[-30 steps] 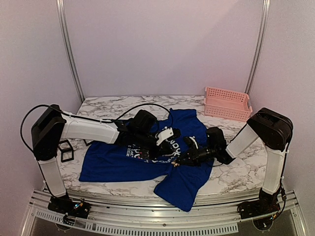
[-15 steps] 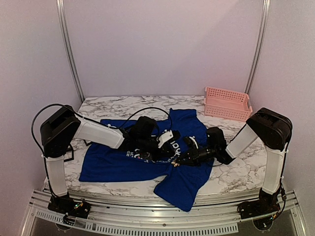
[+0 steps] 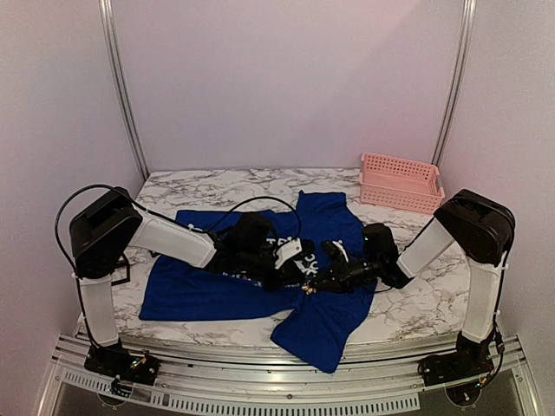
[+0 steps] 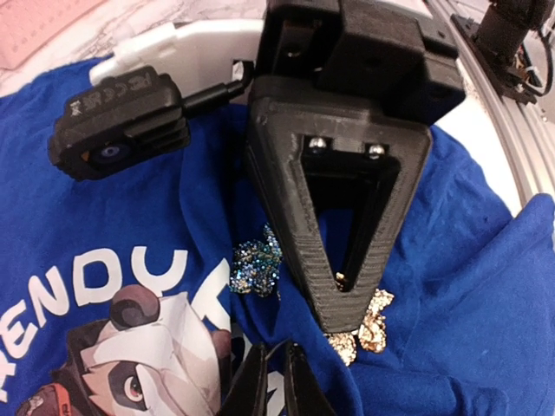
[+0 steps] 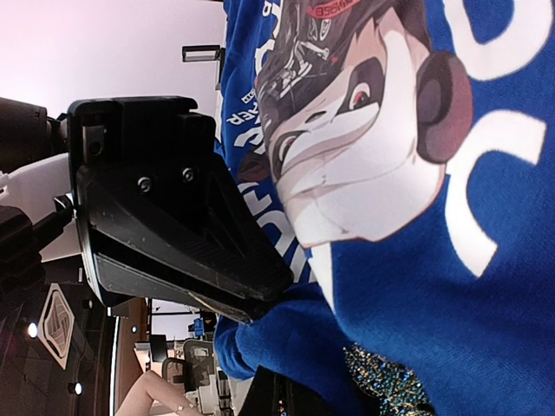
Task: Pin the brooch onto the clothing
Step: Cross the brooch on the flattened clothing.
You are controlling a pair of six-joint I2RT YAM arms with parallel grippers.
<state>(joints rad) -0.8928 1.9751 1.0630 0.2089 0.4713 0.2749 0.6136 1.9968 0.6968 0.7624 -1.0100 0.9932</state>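
The clothing is a royal-blue T-shirt spread on the marble table, its panda print under both wrists. The brooch is a glittery piece, gold on one part and blue-green on another, lying against a raised fold of the shirt. My right gripper is shut on the brooch, with a gold bit showing between its fingers. Its own view shows the glitter beside its tips. My left gripper pinches the blue fold just in front, its jaws a hair apart; its tip meets the cloth.
A pink slotted basket stands at the back right corner. A small black square frame lies by the left arm's upright link. Bare marble table shows right of the shirt. A black cable arcs over the left arm.
The left arm's elbow has swung to the right and its wrist has slid a little nearer the right gripper. Its jaws have parted very slightly. The right arm has stayed put.
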